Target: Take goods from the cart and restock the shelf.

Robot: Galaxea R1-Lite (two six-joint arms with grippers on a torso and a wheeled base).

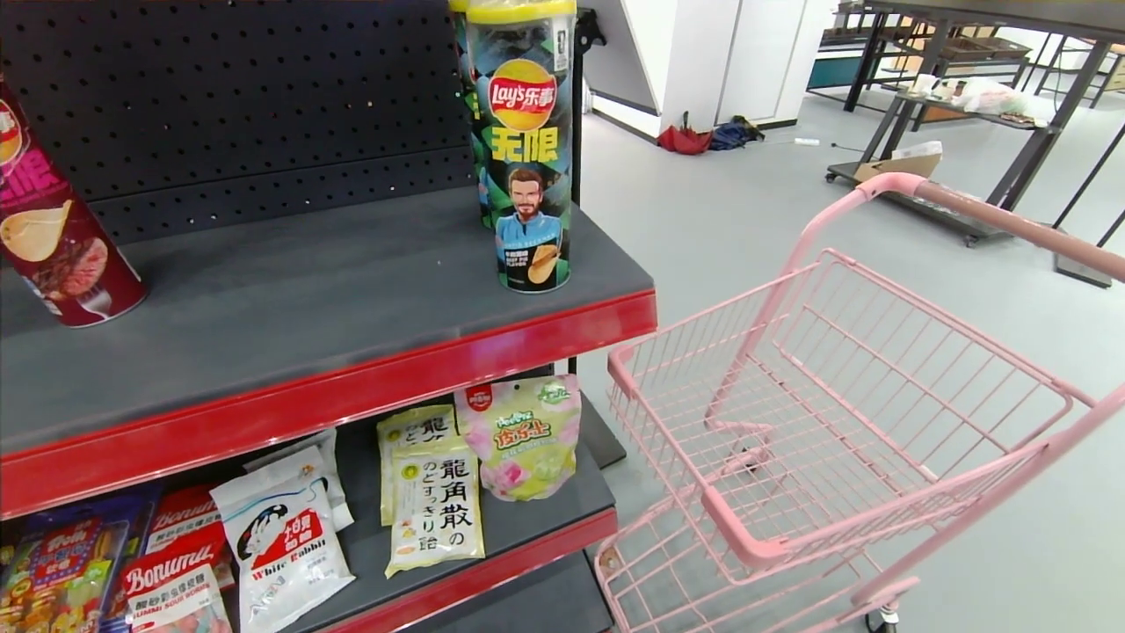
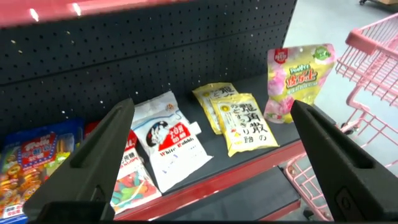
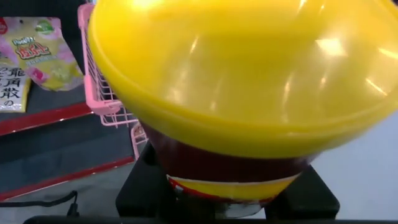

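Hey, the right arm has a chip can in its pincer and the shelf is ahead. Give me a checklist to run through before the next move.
1. The right pincer is shut on the dark red cylindrical can with a yellow plastic lid: ok.
2. The held can is upright and square in the grasp: cannot tell.
3. The grey top shelf board has free room between the maroon chip can and the green-and-black chip can: ok.
4. The left pincer is open and empty, before the lower shelf: ok.
5. The pink wire cart holds more goods to restock: not ok, its basket looks empty.
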